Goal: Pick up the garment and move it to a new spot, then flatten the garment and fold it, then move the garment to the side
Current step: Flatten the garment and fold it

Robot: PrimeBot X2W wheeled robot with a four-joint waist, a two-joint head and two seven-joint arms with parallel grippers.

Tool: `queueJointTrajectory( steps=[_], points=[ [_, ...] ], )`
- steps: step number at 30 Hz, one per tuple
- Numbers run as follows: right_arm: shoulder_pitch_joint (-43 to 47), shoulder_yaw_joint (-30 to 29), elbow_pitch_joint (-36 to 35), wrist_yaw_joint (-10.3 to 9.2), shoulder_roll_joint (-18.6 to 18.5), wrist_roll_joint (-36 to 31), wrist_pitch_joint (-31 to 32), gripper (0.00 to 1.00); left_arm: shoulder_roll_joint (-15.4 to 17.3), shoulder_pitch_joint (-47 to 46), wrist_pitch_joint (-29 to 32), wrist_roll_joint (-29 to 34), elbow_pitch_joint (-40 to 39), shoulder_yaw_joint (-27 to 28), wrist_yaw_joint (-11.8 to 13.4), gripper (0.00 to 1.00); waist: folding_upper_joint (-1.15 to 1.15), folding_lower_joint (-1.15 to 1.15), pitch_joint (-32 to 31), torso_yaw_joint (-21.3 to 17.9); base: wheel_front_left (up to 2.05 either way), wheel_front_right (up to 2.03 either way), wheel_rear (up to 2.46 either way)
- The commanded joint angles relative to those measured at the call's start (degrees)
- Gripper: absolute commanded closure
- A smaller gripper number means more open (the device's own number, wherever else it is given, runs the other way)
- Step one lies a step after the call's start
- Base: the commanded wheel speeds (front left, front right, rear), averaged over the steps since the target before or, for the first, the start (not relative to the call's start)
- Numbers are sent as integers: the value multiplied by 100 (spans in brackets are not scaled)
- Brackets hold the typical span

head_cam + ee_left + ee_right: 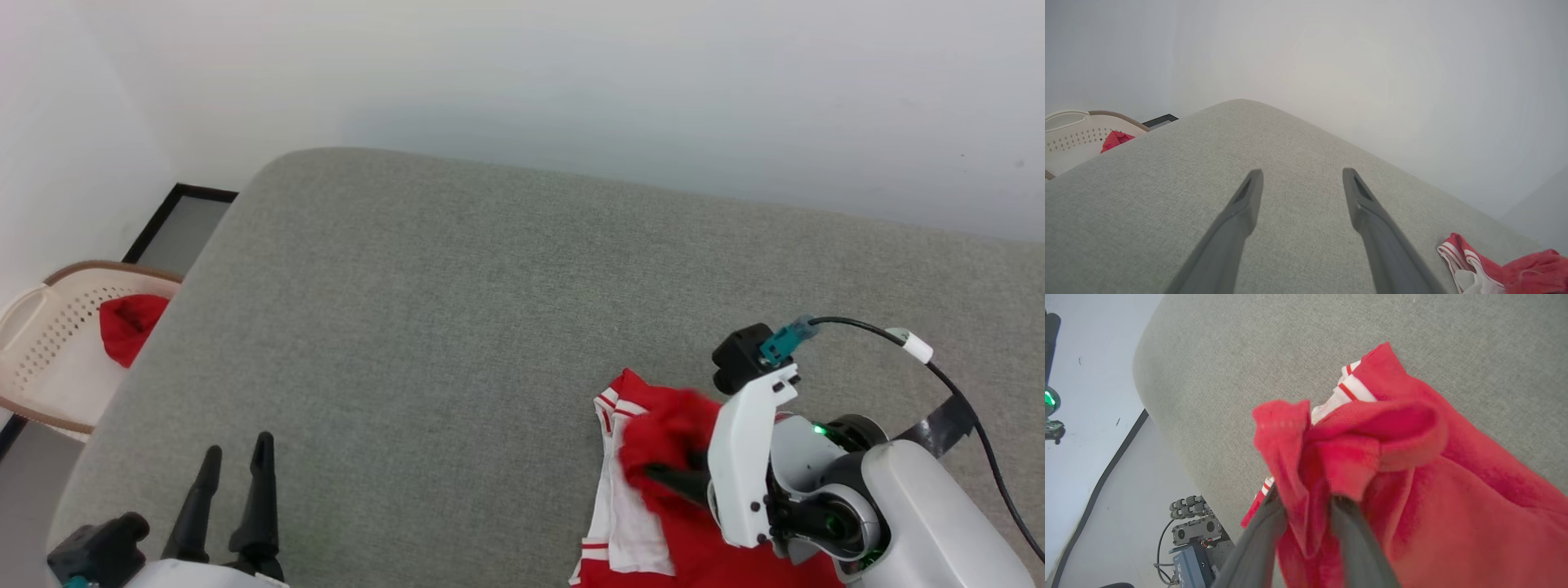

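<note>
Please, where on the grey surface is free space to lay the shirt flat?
The wide bare stretch of the grey surface, between the left gripper, the far wall and the garment, is free. It is crowded at the near right edge, where the right gripper holds the bunched garment.

Garment (638, 523) partly beyond bottom edge

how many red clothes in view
2: the garment, gripped by the right end effector on the cushion; a red cloth in the basket at left. The basket may hide more.
</note>
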Motion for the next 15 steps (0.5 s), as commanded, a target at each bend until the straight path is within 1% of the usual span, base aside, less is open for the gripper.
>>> queueJointTrajectory(
  steps=[1, 9, 15],
  points=[
    [-76, 25, 19, -5, 7, 30, -43, 0, 6, -37, -31, -32, 15, 17, -20, 0, 0, 0, -5, -13, 0, 0, 0],
    [-370, 107, -65, -5, 26, 385, -130, 0, 50, 70, -62, -42, 19, 144, -22, 0, 0, 0, -50, -248, 0, 0, 0],
    [-418, -55, -294, -5, -143, 450, -299, 0, 86, 148, -79, -11, -45, 232, -9, 0, 0, 0, -111, -540, 0, 0, 0]
  ],
)
